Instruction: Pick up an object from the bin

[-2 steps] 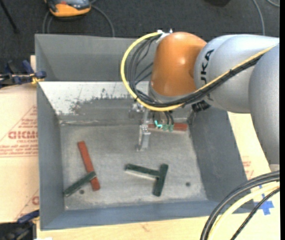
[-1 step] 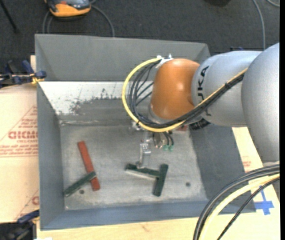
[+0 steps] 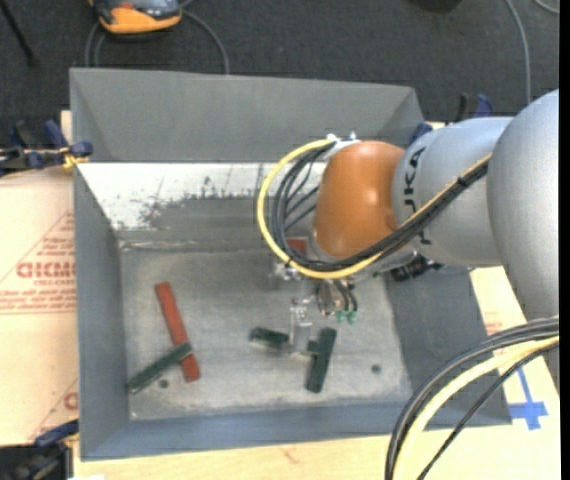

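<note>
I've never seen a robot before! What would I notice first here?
The big grey arm with its orange cover, reaching in from the right. Its gripper hangs over a dark green bar on the bin's floor, and at the left a red bar lies crossed by a green stick.

Your bin (image 3: 95, 298) holds at least five loose sticks, by the count: two red sticks (image 3: 170, 313) and three dark green ones. These are a long green stick (image 3: 155, 371) crossing one of the red ones, a second green stick (image 3: 319, 360) near the middle, and a short green stick (image 3: 267, 338) just beside it.
</note>
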